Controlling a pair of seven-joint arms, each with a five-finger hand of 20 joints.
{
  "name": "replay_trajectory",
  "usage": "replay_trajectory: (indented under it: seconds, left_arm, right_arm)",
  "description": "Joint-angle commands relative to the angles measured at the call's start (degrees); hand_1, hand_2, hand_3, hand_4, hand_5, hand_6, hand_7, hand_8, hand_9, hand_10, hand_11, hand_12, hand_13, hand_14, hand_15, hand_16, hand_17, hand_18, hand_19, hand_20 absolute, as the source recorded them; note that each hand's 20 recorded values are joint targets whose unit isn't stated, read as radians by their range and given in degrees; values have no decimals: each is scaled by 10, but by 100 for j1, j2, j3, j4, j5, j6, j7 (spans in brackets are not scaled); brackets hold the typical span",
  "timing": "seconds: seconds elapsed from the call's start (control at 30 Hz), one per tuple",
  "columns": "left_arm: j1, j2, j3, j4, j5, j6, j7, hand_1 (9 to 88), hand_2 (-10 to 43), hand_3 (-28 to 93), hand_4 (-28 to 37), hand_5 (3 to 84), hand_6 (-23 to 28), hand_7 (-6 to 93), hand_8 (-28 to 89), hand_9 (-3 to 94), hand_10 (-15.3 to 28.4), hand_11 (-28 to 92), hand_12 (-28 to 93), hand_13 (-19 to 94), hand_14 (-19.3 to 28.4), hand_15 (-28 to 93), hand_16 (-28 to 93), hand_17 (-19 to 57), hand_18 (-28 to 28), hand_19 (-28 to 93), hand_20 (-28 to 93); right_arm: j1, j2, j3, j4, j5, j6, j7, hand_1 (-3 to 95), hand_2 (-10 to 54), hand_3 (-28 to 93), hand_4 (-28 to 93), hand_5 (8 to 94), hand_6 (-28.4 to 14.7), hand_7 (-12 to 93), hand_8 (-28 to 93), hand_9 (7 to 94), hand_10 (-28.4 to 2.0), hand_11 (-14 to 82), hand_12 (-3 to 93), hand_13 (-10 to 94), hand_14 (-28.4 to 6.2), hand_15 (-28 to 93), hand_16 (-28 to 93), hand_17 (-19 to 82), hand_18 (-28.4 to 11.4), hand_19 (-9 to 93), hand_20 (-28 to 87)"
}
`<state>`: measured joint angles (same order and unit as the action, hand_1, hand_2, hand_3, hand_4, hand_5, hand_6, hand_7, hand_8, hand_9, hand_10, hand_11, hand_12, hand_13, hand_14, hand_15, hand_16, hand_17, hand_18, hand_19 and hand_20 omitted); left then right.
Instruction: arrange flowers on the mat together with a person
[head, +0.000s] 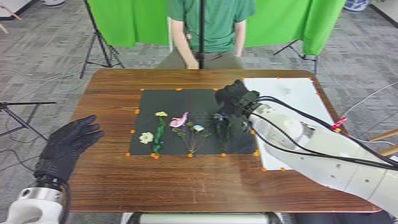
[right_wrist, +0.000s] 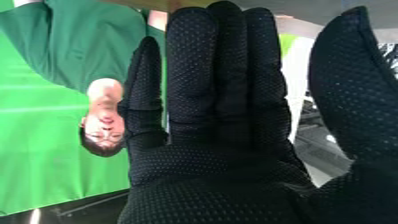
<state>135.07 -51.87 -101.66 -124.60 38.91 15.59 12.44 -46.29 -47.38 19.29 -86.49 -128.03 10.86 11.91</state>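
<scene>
In the head view my right hand (head: 235, 97) is over the upper right part of the dark mat (head: 182, 96), close to a purple flower (head: 220, 118). A pale flower (head: 147, 137), a second one (head: 161, 114) on a green leafy stem, a pink flower (head: 179, 120) and a small whitish flower (head: 198, 128) lie on the mat's left and middle. My left hand (head: 69, 145), fingers extended, is at the table's left edge. In the right wrist view my right hand (right_wrist: 218, 115) has straight fingers with the thumb apart, and nothing is held in it.
A white sheet (head: 282, 90) lies right of the mat, partly under my right arm. Orange marks line the mat's edges on the brown table (head: 169, 185). A thin dark stand pole (head: 202, 30) rises beyond the table's far edge.
</scene>
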Motion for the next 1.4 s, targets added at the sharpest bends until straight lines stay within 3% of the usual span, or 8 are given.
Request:
replay_trajectory:
  seconds: [0.03, 0.3, 0.43, 0.57, 0.7, 0.87, 1.2, 1.4]
  left_arm:
    - [60, -51, -1, 12, 14, -20, -43, 296, 77, 702, -216, 439, 57, 245, -95, 378, 161, 351, 174, 325, 181, 478, -2, -24, 237, 563, 80]
    - [50, -90, -32, 3, 36, -37, -81, 296, 77, 701, -215, 438, 57, 244, -95, 378, 160, 351, 174, 326, 181, 477, -2, -23, 237, 563, 79]
    - [68, -117, -44, -1, 20, -2, -55, 295, 76, 702, -214, 440, 58, 244, -95, 378, 160, 351, 174, 326, 181, 477, -2, -24, 237, 563, 79]
    - [144, -141, -80, -41, 29, -23, 4, 296, 75, 703, -214, 437, 57, 243, -94, 377, 160, 350, 174, 325, 179, 476, -3, -24, 237, 563, 79]
    - [173, -183, -106, -86, 174, -54, -41, 296, 74, 704, -214, 434, 57, 243, -93, 372, 159, 349, 174, 323, 179, 475, -2, -22, 239, 571, 83]
    - [240, -194, -57, -110, 105, 3, 170, 295, 72, 706, -213, 428, 55, 239, -94, 367, 159, 346, 174, 320, 180, 474, -2, -15, 240, 585, 90]
    - [44, -160, 44, -74, 99, -110, 139, 296, 68, 707, -215, 425, 54, 239, -93, 363, 159, 343, 174, 318, 179, 474, 0, -21, 239, 572, 85]
    - [68, -311, 143, -53, 82, -115, 64, 295, 69, 706, -216, 427, 54, 241, -93, 365, 159, 346, 175, 318, 179, 474, 0, -21, 239, 571, 86]
  right_arm:
    - [-434, 239, 733, -410, 277, -75, 6, 290, -77, 858, -283, 562, 30, 388, -175, 625, -91, 379, 274, 586, -67, 624, 251, 222, -166, 667, 420]
    - [-2625, 677, 3586, -1657, 1883, -318, -379, 232, 11, 862, -278, 486, -6, 337, -162, 511, -108, 318, 259, 477, -90, 526, 209, 177, -181, 598, 372]
    - [-4481, 375, 6037, -2228, 4716, -1301, -1241, 229, 41, 873, -257, 435, -21, 299, -148, 446, -121, 260, 250, 385, -98, 412, 195, 142, -192, 522, 312]
    - [-5808, -135, 7738, -2786, 5607, -2091, -889, 211, 75, 847, -240, 421, -39, 219, -124, 421, -149, 208, 244, 346, -120, 350, 223, 128, -199, 528, 287]
    - [-7104, -513, 8748, -3166, 6780, -1822, -1224, 188, 79, 839, -233, 404, -44, 183, -104, 407, -150, 173, 239, 334, -128, 316, 225, 117, -207, 523, 275]
    - [-8084, -1246, 9295, -3396, 7530, -2012, -1388, 162, 76, 826, -229, 415, -35, 121, -91, 416, -155, 105, 223, 332, -142, 247, 237, 113, -214, 489, 254]
    - [-8312, -1776, 9141, -3413, 7752, -1855, -1361, 145, 68, 831, -229, 427, -47, 143, -83, 427, -159, 121, 238, 349, -141, 238, 285, 107, -218, 493, 263]
    - [-8314, -1823, 9163, -3402, 7692, -1890, -1425, 146, 69, 838, -230, 440, -49, 154, -86, 443, -156, 139, 239, 361, -139, 262, 275, 111, -218, 503, 267]
